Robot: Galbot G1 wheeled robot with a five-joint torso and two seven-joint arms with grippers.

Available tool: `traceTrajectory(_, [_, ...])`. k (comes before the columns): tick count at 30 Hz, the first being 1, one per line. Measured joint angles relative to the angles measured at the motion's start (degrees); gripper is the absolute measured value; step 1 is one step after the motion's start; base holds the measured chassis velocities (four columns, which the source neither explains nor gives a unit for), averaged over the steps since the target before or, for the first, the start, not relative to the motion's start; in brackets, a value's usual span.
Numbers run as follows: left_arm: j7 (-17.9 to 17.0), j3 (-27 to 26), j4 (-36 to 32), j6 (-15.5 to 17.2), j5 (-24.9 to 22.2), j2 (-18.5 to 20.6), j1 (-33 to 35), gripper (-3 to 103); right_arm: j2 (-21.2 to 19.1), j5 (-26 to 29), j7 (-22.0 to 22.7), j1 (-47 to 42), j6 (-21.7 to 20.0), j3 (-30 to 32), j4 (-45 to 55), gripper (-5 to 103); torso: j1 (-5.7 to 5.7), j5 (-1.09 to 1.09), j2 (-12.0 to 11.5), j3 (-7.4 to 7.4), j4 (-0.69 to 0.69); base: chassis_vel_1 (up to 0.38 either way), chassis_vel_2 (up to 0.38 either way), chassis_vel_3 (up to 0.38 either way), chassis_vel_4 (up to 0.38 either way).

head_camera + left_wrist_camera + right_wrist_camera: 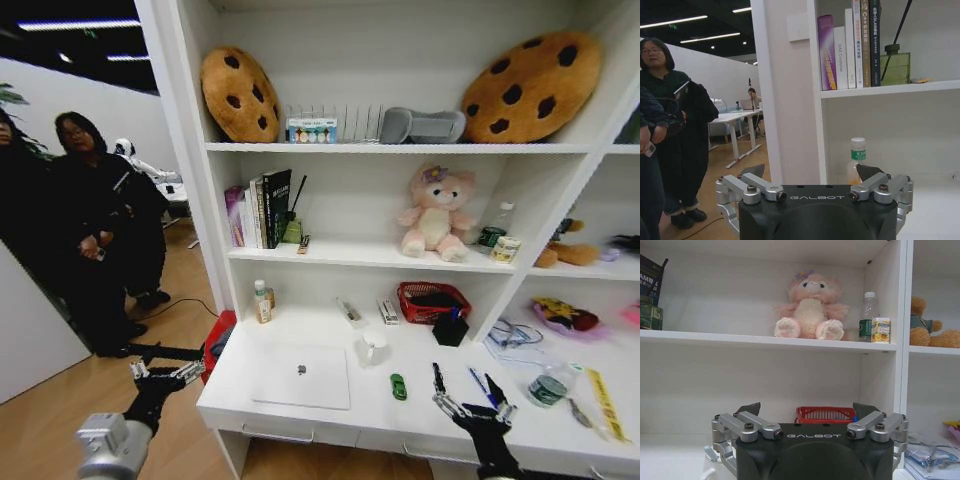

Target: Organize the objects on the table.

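Meanwhile, both empty end effectors, left [160, 372] and right [475, 407], gape wide; silver laptop [302, 376] lies closed.

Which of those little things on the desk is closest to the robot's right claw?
The black marker: it lies on the table just beyond the right claw, with the blue pen beside it. The green toy car sits farther left.
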Motion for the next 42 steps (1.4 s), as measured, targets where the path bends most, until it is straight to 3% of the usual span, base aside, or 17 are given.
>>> traceTrajectory(22, [0.11,0.26,-0.50,-0.30,1.67,-0.99,0.80,100,-0.22,0.43,0.32,0.14,1.53,0.19,-1.10,100,-0.13,0.01,0.07,-0.05,0.01,0.175,-0.171,-0.169,0.170])
traceTrajectory(42, [-0.04,0.26,-0.52,-0.10,1.71,-0.98,0.78,100,0.35,0.20,0.12,-1.10,3.22,0.27,-0.83,100,-0.06,0.00,0.03,-0.02,0.00,-0.018,0.011,0.013,0.002])
